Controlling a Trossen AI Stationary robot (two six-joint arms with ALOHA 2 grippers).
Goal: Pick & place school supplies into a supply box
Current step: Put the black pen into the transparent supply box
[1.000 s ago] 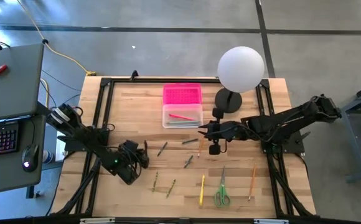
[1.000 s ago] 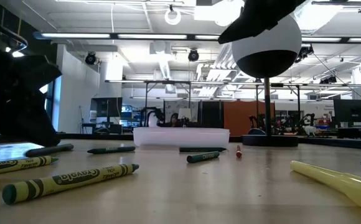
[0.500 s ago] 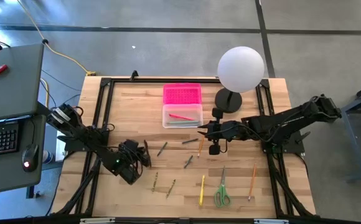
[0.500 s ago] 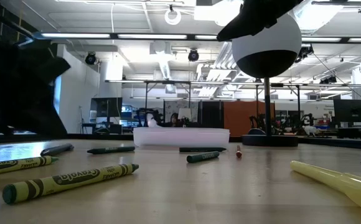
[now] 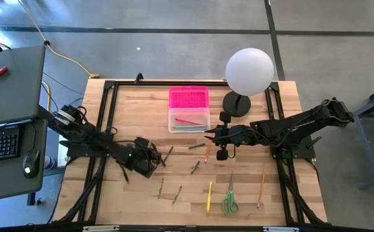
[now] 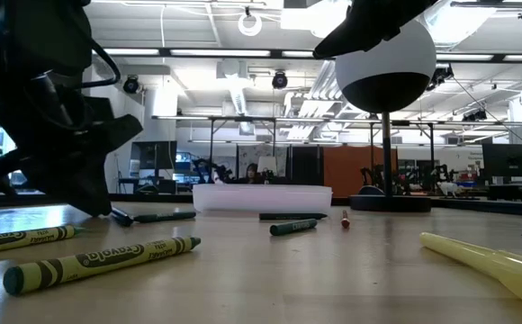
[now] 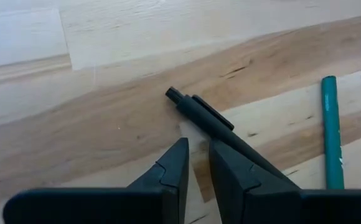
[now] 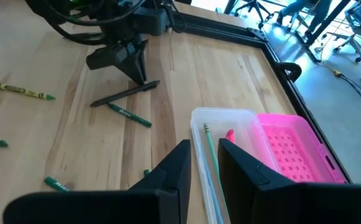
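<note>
One thin dark pen (image 7: 208,118) lies flat on the pale wooden table (image 7: 106,50), right at the tips of your left gripper (image 7: 196,158). That gripper's fingers are close together, with only a slim gap, and they hold nothing. One tip sits over the back part of the pen, or just beside it. I think the pen is light, stiff and smooth, so it can roll or slip away. Pinch it near the middle, across its thin side, so it will not tip. A green crayon (image 7: 331,130) lies just beside it, so take care not to bump that.

Your small clear plastic box (image 5: 188,120) sits near the far edge with its bright pink lid (image 5: 188,98) lying open behind it. Your right gripper (image 8: 202,158) hangs near the box, fingers narrow and holding nothing.
</note>
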